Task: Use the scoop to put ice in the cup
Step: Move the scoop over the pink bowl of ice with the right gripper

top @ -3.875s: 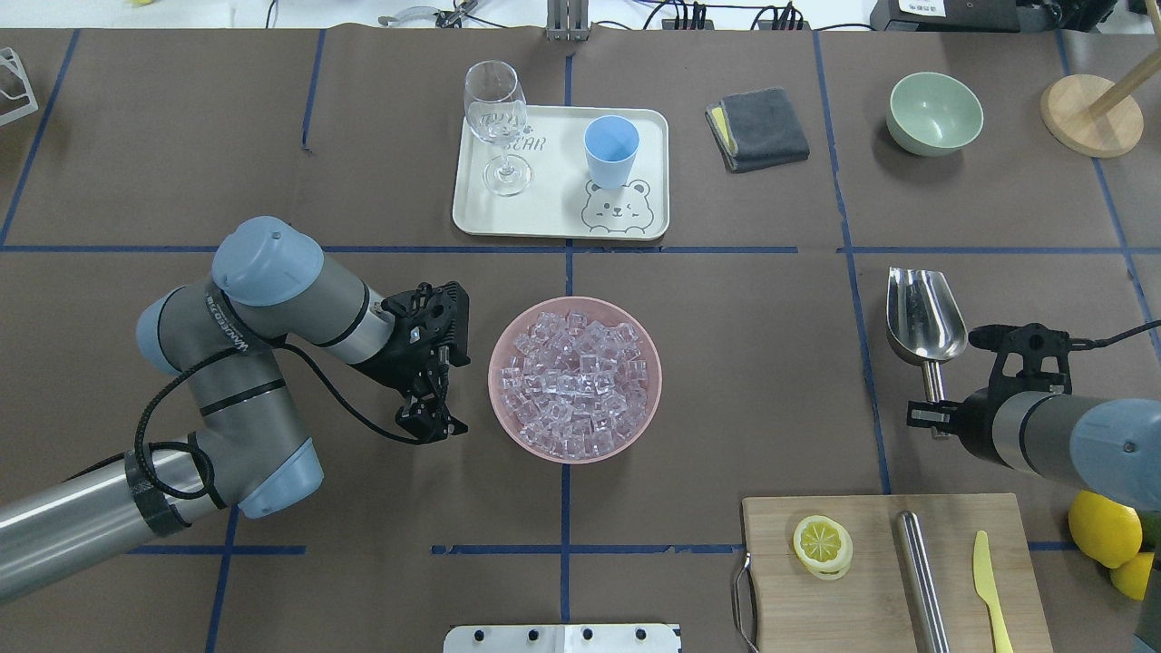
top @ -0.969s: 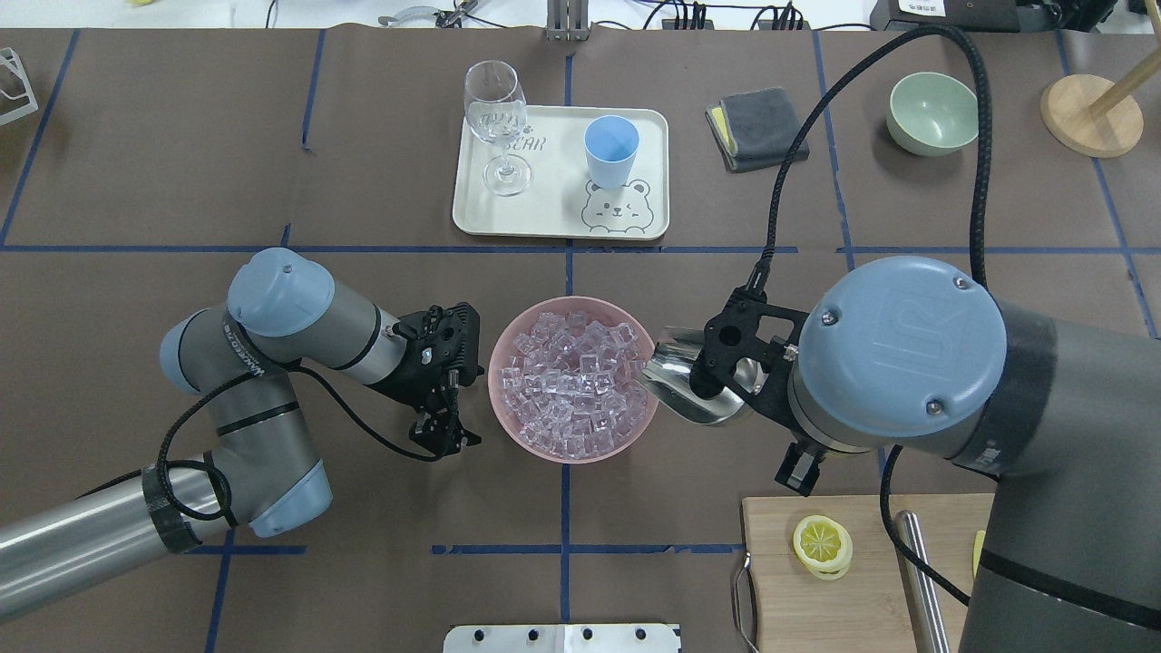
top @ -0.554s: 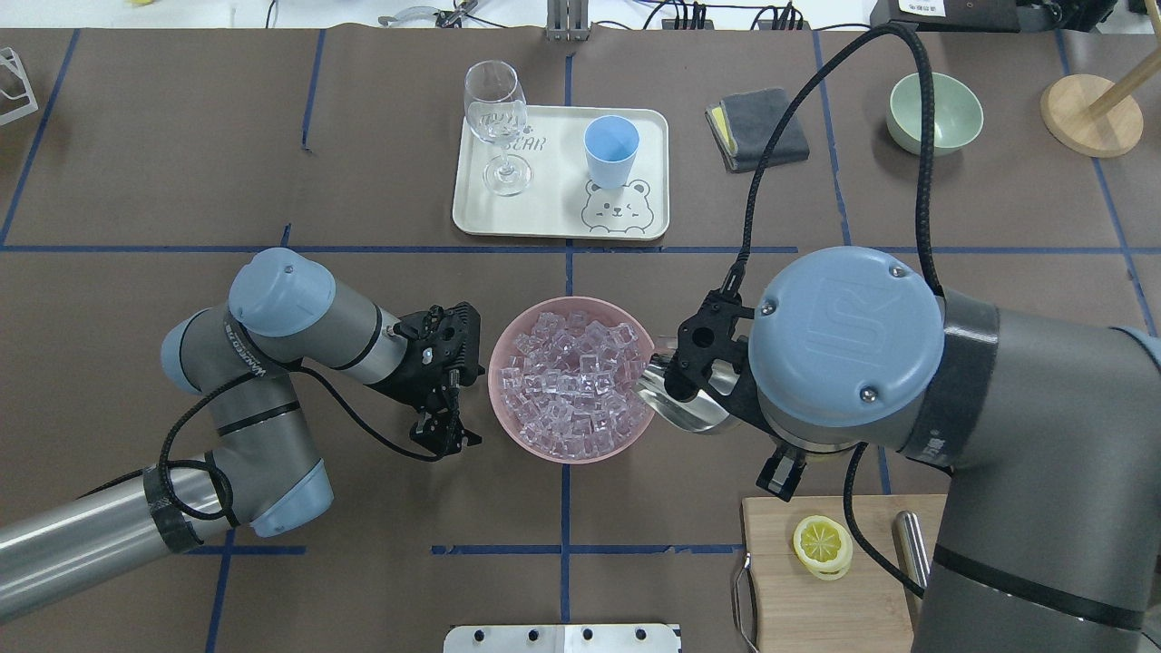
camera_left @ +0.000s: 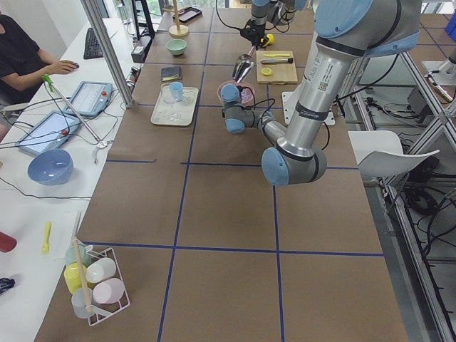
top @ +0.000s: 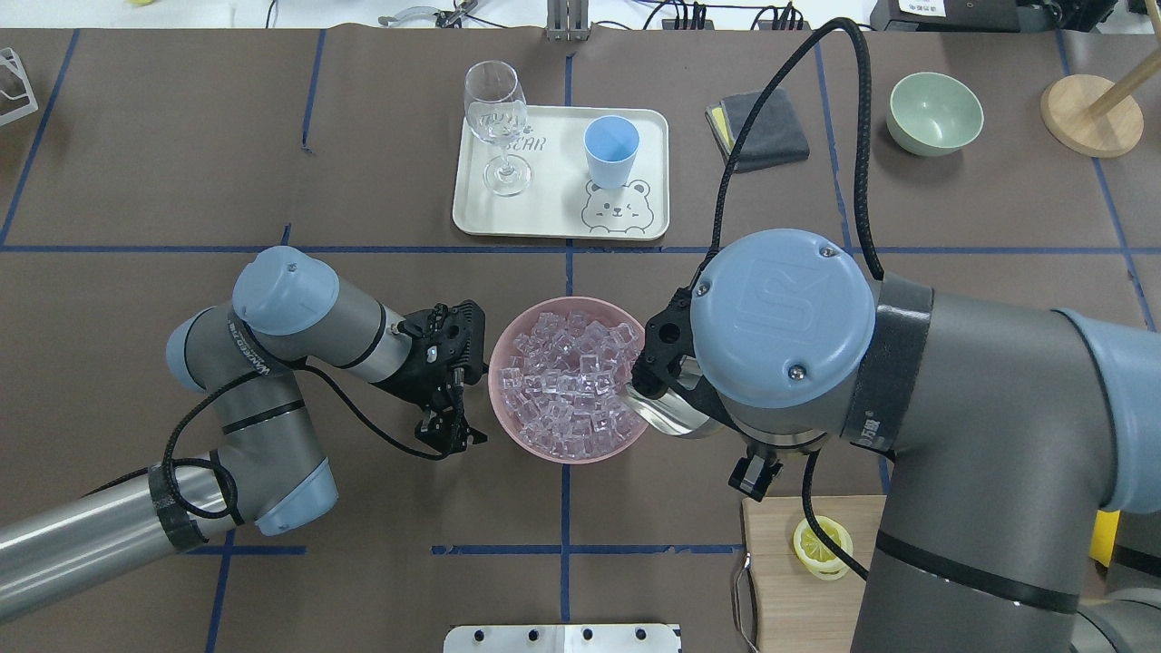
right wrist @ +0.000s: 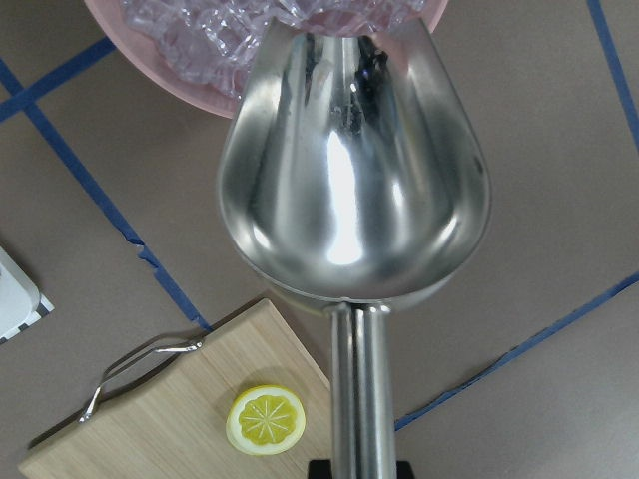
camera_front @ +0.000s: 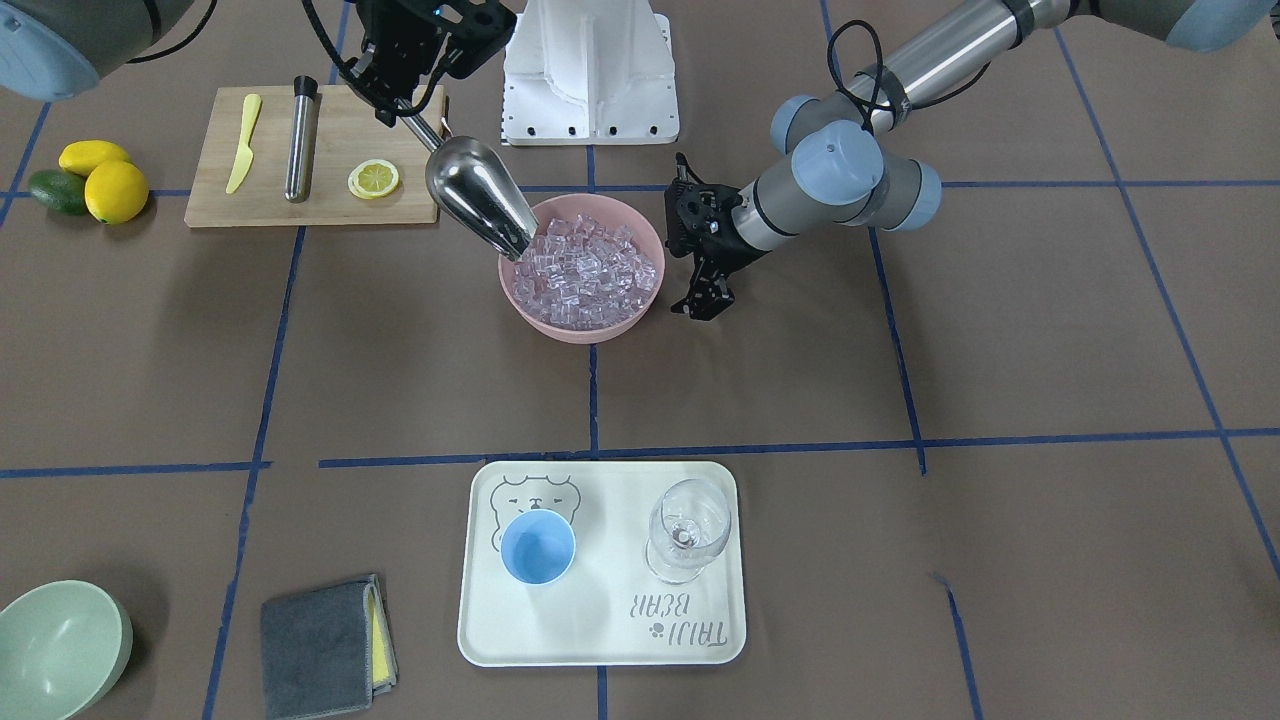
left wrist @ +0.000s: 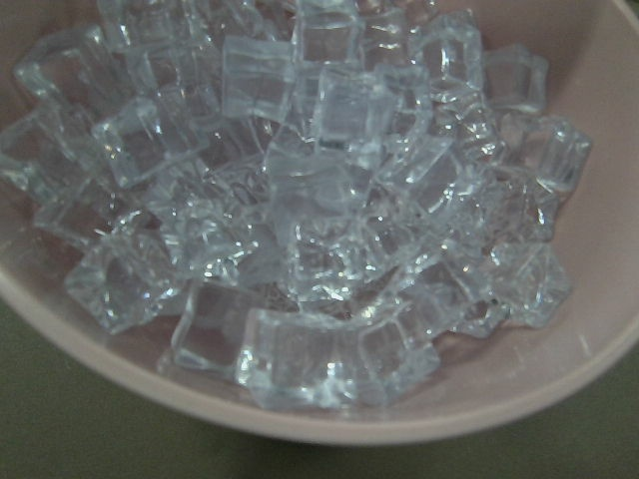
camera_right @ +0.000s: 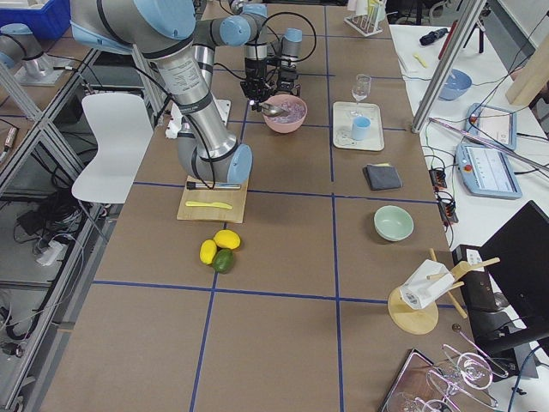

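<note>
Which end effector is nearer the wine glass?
The left end effector, beside the pink bowl. The right end effector holds the scoop farther away, by the cutting board.

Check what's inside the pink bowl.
The pink bowl holds a heap of clear ice; the scoop pokes its lip in over the rim. The bowl's floor is hidden under the ice.
</note>
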